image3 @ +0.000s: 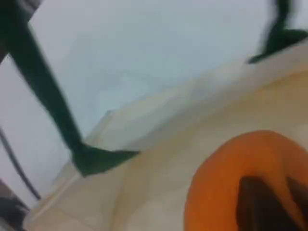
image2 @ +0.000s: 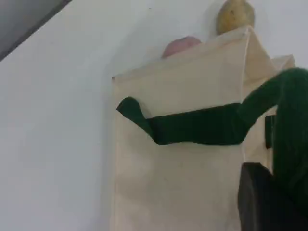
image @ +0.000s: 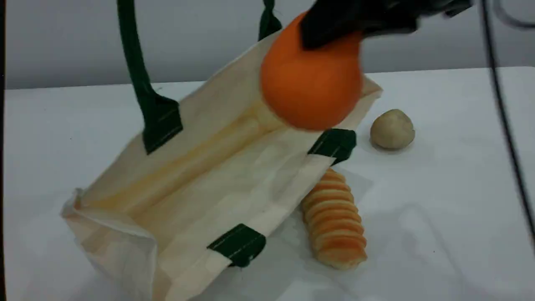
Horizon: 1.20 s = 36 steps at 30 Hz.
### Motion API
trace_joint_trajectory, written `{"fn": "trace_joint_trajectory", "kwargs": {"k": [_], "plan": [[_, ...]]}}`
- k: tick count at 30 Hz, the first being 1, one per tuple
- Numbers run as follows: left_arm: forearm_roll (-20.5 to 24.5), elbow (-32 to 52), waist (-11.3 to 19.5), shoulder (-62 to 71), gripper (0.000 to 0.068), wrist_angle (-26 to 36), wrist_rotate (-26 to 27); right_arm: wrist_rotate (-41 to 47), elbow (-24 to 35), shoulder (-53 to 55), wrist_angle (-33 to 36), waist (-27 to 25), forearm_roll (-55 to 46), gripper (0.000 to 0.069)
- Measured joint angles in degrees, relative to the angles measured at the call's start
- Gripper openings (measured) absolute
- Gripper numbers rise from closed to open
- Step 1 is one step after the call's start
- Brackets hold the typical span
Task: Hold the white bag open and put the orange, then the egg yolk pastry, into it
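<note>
You're carrying the orange in the right gripper, jaws clenched on its top, hanging it over the mouth of the white bag so it can drop straight in. The right arm is coming in from the top edge, reaching down. The left gripper is pulling the green handle upward, jaws shut on it by the look of it, keeping the bag gaping. The egg yolk pastry is waiting on the bench beside the bag, near the bread roll.
</note>
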Motion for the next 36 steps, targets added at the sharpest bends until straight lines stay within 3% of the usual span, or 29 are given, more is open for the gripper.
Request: {"fn": "trace_joint_trajectory", "kwargs": {"k": [7, 14, 36], "plan": [[1.8, 0.0, 0.1, -0.1, 0.0065, 0.0, -0.3, -4.5, -0.1, 5.5, -3.1, 3.4, 6.7, 0.0041], [1.8, -0.1, 0.1, -0.2, 0.0065, 0.4, -0.3, -14.7, -2.0, 9.6, -8.3, 5.3, 17.4, 0.0041], [1.8, -1.8, 0.1, -0.3, 0.0065, 1.3, -0.5, -33.6, -10.5, 26.8, -4.7, 6.2, 37.5, 0.0041]]}}
